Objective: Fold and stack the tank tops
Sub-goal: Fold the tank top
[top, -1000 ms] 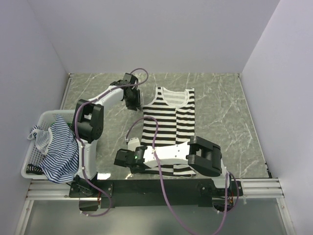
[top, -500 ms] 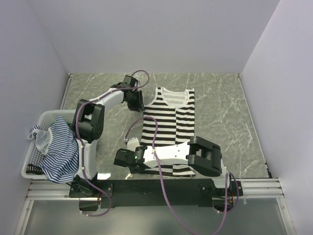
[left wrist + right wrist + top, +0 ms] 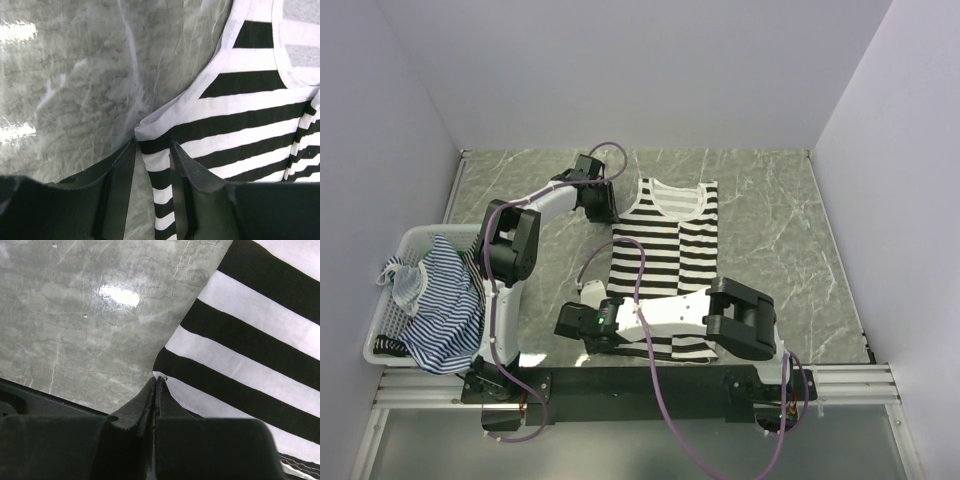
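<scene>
1. The soft black-and-white striped tank top lies flat in the middle of the frame in the top view. Its neck points to the top of the frame and its hem to the bottom.
2. The left claw is at the upper left side of this top, by the armhole. Its two fingers are a little apart, and the cloth edge lies between them. It has not pinched yet.
3. The right claw is at the lower left corner of the hem. Its fingers are pressed together, and the corner seems to be caught in the tips.
4. I think the step is to grab the left side and fold it over to the right. To do it well, the left claw should go low to the grey marble desk, get the whole edge between its fingers, then squeeze. Both claws should lift together and move across evenly, so the stripes line up and no wrinkle forms.
5. Soft blue-and-white striped cloth tops sit in the white plastic mesh basket at the lower left of the frame.
</scene>
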Controlling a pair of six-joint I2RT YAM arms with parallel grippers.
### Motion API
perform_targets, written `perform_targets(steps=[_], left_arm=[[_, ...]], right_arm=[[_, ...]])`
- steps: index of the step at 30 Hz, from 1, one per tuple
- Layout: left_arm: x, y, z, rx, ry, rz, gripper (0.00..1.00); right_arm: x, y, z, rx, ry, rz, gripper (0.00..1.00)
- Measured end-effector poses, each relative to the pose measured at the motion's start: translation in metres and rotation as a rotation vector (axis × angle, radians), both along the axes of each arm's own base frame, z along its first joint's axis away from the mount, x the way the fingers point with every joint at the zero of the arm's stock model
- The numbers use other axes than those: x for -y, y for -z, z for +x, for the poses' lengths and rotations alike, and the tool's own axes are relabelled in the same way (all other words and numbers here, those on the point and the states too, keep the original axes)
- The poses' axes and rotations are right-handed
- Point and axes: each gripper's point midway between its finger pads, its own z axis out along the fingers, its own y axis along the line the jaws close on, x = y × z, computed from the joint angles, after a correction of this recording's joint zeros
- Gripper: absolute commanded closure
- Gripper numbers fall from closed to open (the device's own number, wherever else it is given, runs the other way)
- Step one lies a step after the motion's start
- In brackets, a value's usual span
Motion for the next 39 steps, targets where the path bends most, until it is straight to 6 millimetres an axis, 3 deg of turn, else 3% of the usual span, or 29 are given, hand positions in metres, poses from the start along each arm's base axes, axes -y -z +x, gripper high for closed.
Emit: perform_targets(steps=[9, 15, 21, 29, 33, 39], left_arm=[[-0.004, 0.002, 0.006, 0.016, -0.034, 0.018, 0.72], [-0.004, 0.004, 0.008, 0.022, -0.050, 0.019, 0.99], [-0.003, 0.003, 0.011, 0.038, -0.086, -0.006, 0.99], [-0.021, 0.000, 0.000, 0.031, -0.181, 0.044, 0.99], [-0.027, -0.003, -0.002, 0.029, -0.210, 0.069, 0.99], [-0.026, -0.007, -0.005, 0.031, -0.220, 0.085, 0.99]], right_arm=[[0.005, 0.000, -0.001, -0.006, 0.002, 0.011, 1.00], [0.009, -0.002, -0.002, -0.008, 0.001, 0.020, 1.00], [0.009, -0.016, -0.006, -0.017, -0.009, 0.079, 1.00], [-0.012, -0.044, -0.016, -0.055, -0.079, 0.220, 1.00], [-0.020, -0.049, -0.021, -0.073, -0.104, 0.273, 1.00], [-0.002, -0.051, -0.026, -0.079, -0.095, 0.303, 1.00]])
